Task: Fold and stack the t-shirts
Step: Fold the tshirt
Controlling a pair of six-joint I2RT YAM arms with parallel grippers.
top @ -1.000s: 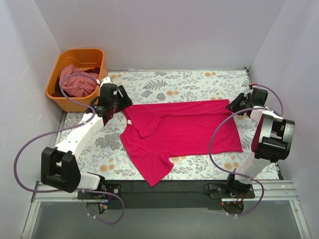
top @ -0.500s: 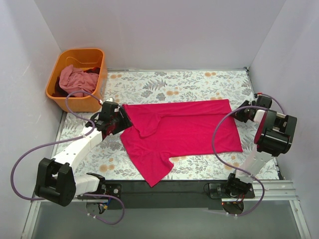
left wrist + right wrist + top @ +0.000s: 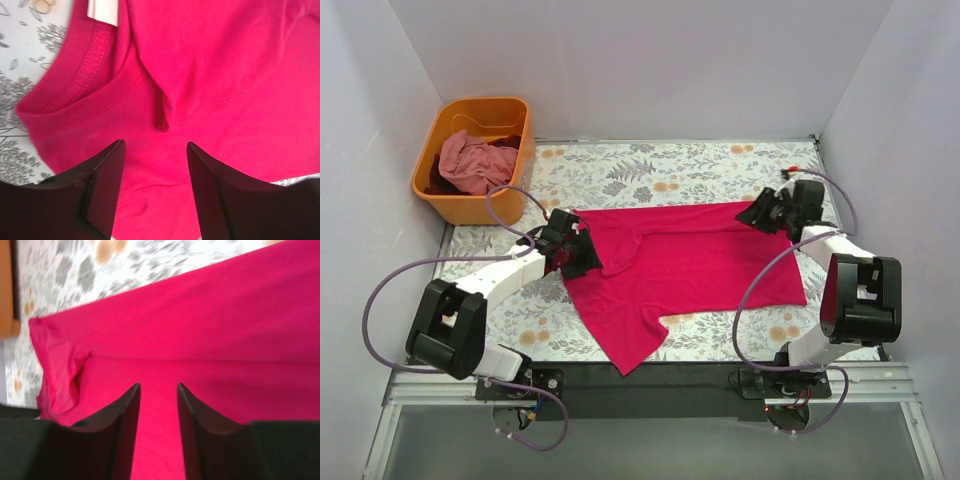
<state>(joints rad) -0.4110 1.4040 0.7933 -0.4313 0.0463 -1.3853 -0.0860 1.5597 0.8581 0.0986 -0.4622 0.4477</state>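
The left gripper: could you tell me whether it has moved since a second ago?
Yes. The left gripper has shifted away from the orange basket, to the crimson t-shirt's collar.

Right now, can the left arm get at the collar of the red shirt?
Probably yes. The left claw hangs open just beside the collar of the red shirt, and nothing lies between them.

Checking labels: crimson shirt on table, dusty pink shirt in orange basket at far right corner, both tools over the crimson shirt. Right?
Not quite: the orange basket sits at the far left corner, not right, per the top external view. Rest stands: dusty pink shirt inside, left tool and right tool over the crimson shirt.
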